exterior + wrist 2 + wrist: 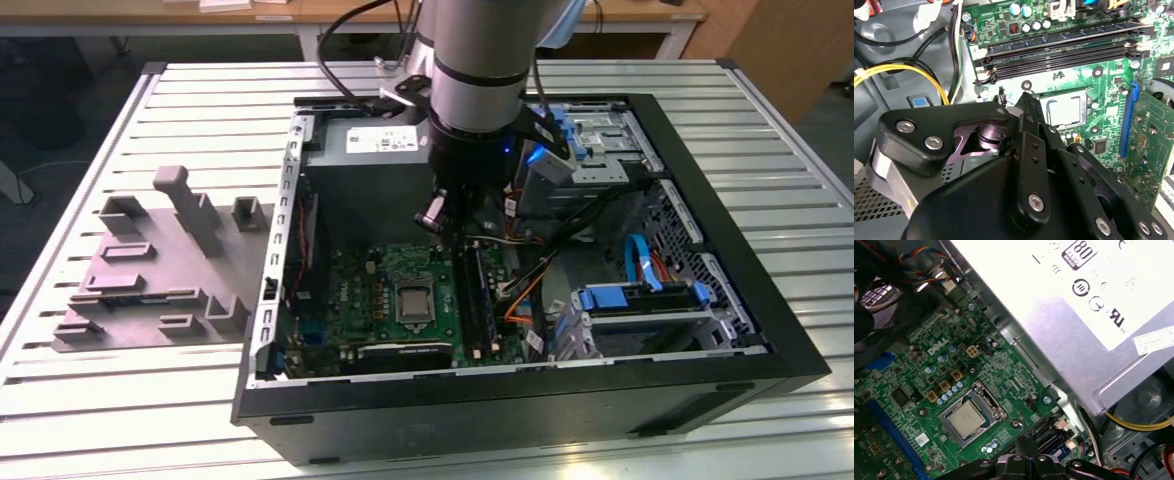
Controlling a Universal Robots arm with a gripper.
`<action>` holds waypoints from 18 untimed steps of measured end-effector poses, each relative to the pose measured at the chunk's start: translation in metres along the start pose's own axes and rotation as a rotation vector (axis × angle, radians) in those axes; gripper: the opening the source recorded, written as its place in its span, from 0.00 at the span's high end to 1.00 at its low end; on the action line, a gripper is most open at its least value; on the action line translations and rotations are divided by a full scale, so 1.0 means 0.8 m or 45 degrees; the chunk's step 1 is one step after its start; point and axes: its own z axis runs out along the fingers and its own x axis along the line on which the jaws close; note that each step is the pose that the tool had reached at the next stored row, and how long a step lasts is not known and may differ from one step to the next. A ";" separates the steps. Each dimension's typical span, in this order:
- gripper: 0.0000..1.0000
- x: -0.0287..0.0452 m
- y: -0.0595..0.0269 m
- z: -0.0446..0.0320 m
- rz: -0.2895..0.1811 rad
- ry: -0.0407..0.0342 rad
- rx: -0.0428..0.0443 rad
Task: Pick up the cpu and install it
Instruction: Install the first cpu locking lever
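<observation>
The cpu (968, 420) is a pale silvery square chip lying flat inside the metal-framed socket (985, 401) on the green motherboard (909, 385). In the second wrist view the cpu (1064, 111) sits just beyond my black fingertips. My gripper (1026, 99) hangs above the board, apart from the chip, its two fingers pressed together with nothing between them. In the exterior view the gripper (435, 216) is inside the open computer case (534, 400), above and behind the socket (407, 300).
A silver power supply (1089, 305) stands close beside the socket. Black memory slots (1064, 50) and yellow cables (909, 72) run near the gripper. Blue drive brackets (638, 296) fill the case on the exterior view's right. A grey fixture block (160, 270) lies on the slatted table (107, 400).
</observation>
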 end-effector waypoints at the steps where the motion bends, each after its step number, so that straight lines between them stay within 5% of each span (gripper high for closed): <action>1: 0.89 -0.0009 0.001 0.0000 0.000 -0.0001 0.000; 18: 0.89 -0.0109 0.012 0.0057 -0.016 -0.0003 0.001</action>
